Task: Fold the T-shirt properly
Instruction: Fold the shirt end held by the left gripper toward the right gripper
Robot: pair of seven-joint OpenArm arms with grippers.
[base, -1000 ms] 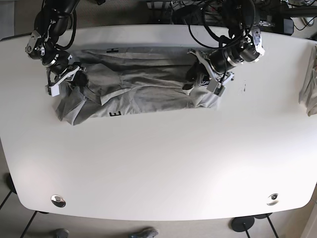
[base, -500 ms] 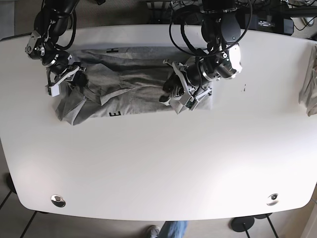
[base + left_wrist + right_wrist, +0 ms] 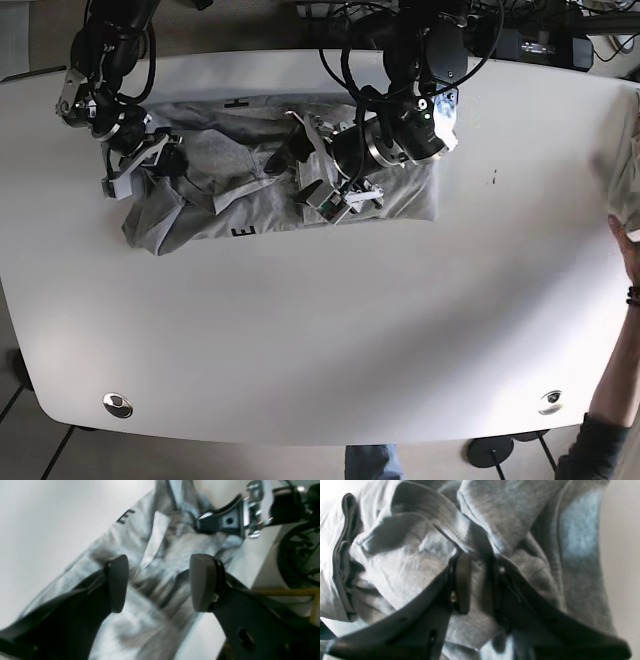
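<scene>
Sweeping across the grey T-shirt (image 3: 250,185) from its 3 o'clock edge toward the middle within the last second, the left pincer (image 3: 158,582) now hovers released over the crumpled cloth, nothing between its pads. The right pincer (image 3: 480,585) is clenched on a fold at the shirt's 9 o'clock end. The shirt lies bunched at the bench's (image 3: 320,330) 12 o'clock side, so the fold appears only partly made.

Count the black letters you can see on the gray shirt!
2. A black E sits near the T-shirt's front edge, seen again in the left wrist view. Another letter sits at the far edge. More may hide in the folds.
</scene>
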